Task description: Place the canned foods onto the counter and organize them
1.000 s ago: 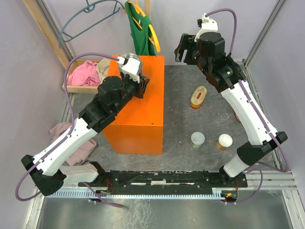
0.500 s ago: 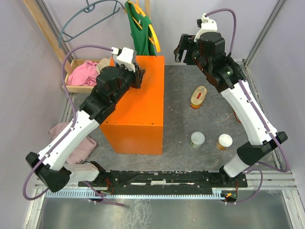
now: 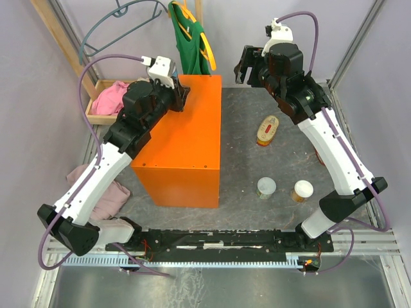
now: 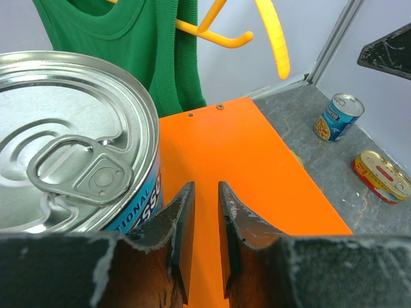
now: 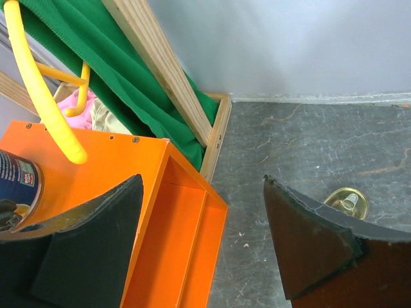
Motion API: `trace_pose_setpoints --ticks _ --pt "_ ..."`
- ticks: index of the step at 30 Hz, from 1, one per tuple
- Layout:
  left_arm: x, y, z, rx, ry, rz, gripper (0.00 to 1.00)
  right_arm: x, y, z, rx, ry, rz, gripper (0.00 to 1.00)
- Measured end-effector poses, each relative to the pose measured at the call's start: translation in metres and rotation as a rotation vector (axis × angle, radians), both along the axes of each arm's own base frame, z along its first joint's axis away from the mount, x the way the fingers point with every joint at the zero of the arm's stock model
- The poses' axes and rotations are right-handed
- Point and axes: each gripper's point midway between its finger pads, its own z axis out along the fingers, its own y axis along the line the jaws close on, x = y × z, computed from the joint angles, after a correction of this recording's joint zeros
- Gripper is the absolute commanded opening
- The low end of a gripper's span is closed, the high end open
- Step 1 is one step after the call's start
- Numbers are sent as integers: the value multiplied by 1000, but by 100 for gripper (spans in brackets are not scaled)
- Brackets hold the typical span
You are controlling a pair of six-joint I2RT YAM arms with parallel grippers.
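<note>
A green shirt (image 3: 191, 48) on a yellow hanger (image 4: 273, 38) hangs just behind the orange box (image 3: 186, 147), and a wooden tray (image 3: 96, 119) of clothes (image 3: 109, 99) sits to its left — both near the left jaws. Those jaws are pressed almost together over the box top, gripping nothing; a blue can (image 4: 70, 135) with a silver pull-tab lid stands on the box just beside them. Another blue can (image 4: 338, 117), a yellow-red oval tin (image 3: 267, 130) and two white-lidded cans (image 3: 266, 187) (image 3: 302, 190) are down on the desk (image 3: 244, 160). The right jaws gape wide and empty at the back.
</note>
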Motion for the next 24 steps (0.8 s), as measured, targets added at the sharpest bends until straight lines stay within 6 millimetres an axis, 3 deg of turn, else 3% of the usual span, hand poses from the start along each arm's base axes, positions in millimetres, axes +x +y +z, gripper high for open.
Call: trace_pose_setpoints --ticks 11,24 --pt "14 9 -4 -16 20 -6 28 5 -11 0 -3 -1 -34 86" --pt "17 -6 -1 -39 19 -96 29 13 -31 -9 -21 19 -97 92"
